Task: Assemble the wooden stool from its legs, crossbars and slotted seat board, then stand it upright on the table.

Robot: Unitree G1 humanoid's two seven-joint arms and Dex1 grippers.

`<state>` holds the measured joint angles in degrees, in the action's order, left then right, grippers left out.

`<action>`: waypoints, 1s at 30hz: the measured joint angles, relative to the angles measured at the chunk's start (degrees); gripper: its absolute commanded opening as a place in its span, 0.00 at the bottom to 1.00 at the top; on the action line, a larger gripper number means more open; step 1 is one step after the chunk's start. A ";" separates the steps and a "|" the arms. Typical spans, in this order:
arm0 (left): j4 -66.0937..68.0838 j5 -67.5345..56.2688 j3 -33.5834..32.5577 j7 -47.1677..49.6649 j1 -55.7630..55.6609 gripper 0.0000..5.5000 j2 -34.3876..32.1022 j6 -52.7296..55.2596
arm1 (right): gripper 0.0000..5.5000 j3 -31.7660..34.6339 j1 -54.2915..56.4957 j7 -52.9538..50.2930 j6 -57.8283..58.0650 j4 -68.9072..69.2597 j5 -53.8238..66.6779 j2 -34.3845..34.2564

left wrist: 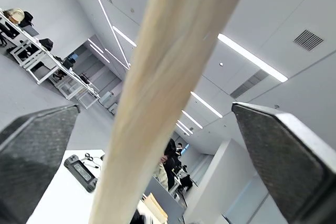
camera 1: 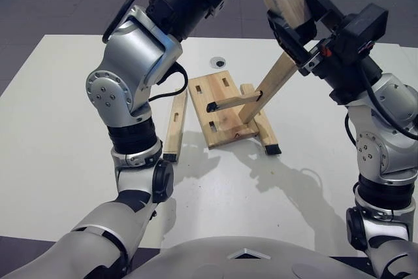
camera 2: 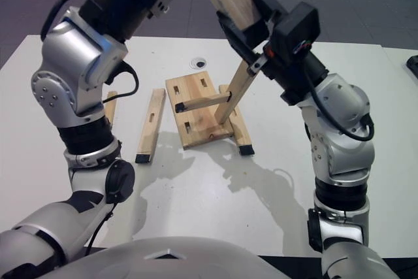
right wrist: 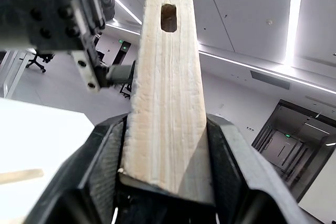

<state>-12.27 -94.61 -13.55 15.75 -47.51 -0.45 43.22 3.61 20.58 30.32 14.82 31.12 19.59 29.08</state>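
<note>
Wood: one leg (right wrist: 168, 66) clamped in right claw (right wrist: 166, 129), left claw (left wrist: 157, 135) apart — one seat board (camera 1: 202, 89).

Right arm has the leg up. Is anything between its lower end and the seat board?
Another piece of wood is. The leg, shut in the right gripper, slants up from the fingers; the other piece stands on the seat board, its crossbar jutting out above it. A loose leg lies along the board's right edge, well below the held leg's lower end.
</note>
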 measured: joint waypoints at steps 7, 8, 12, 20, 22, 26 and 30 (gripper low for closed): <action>0.10 0.59 0.81 -0.02 0.07 0.81 -1.86 -1.51 | 0.38 -1.19 -2.74 1.27 -2.33 -1.23 -2.65 0.44; 0.11 1.05 1.00 -0.20 0.23 0.78 -2.34 -1.56 | 0.38 -1.20 -2.74 1.30 -2.61 -1.68 -2.66 0.40; 1.09 2.99 1.79 -1.63 1.48 0.66 -2.94 -1.86 | 0.38 -1.16 -2.88 1.26 -3.73 -3.59 -3.21 0.37; 2.84 5.04 1.77 -3.62 2.93 0.42 -3.82 -2.01 | 0.38 -1.16 -3.60 1.39 -4.68 -4.94 -4.41 0.40; 2.84 5.12 1.77 -4.13 2.96 0.36 -4.18 -2.01 | 0.38 -1.16 -3.63 1.54 -5.17 -4.94 -4.43 0.41; 2.92 5.66 1.84 -4.37 3.06 0.24 -4.54 -2.00 | 0.38 -1.34 -3.92 1.59 -5.82 -4.94 -4.55 0.42; 3.06 7.27 2.09 -5.61 3.76 0.22 -4.81 -1.88 | 0.38 -1.72 -4.75 1.62 -5.99 -4.87 -4.43 0.42</action>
<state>-9.21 -87.34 -11.46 10.14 -43.75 -5.25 41.34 1.89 15.83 31.94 8.83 26.25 15.16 29.50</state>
